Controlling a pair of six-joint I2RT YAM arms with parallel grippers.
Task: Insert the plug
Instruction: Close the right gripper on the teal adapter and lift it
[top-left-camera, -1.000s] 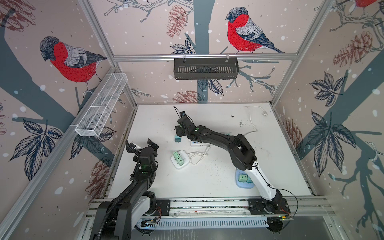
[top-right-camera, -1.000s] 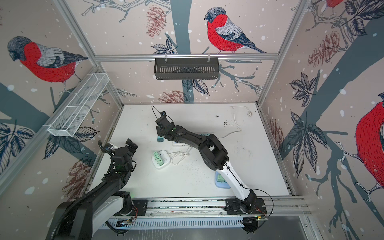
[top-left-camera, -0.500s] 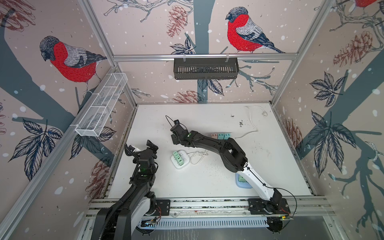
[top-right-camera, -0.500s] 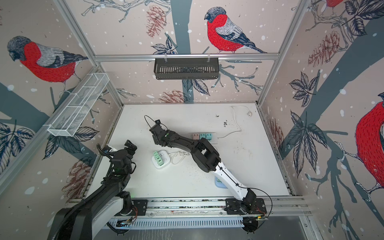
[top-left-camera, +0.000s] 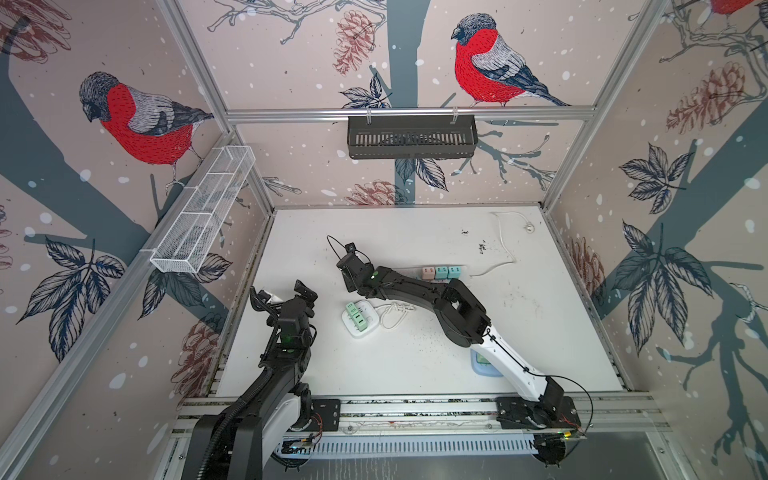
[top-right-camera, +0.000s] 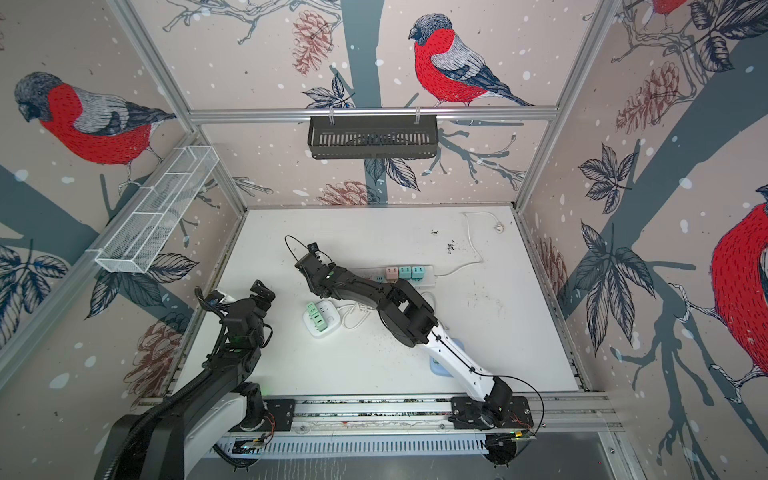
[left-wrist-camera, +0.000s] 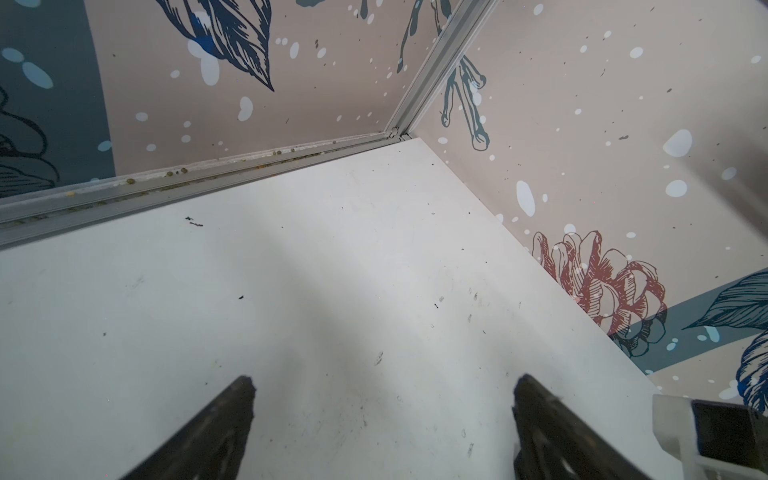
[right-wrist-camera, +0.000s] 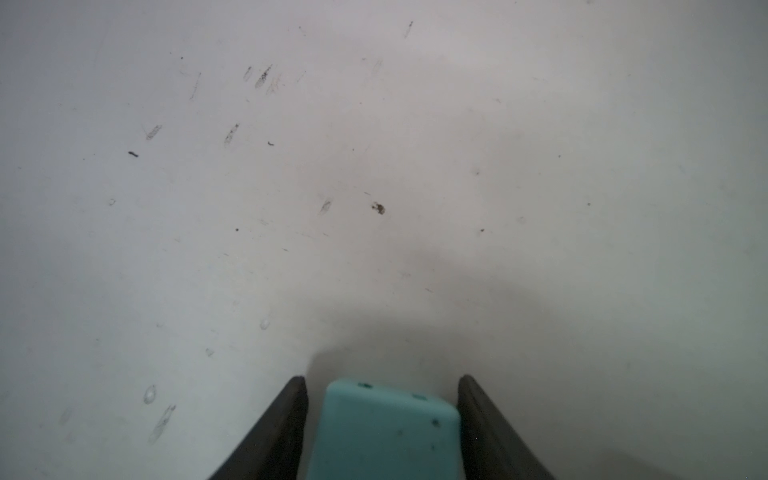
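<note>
A teal plug sits between the two dark fingers of my right gripper, which is closing on it just above the bare white table. In both top views that gripper points down at the table, left of the white power strip, and hides the plug. The strip carries a pink plug and two teal ones. My left gripper is open and empty, hovering near the table's left edge.
A white and green charger block with a coiled white cable lies in front of the right gripper. A pale blue tray sits partly under the right arm. The strip's cord runs toward the back right.
My right gripper has swung left and nearer, away from the strip's left end, and its jaws have narrowed around the teal plug. The left arm has barely moved.
</note>
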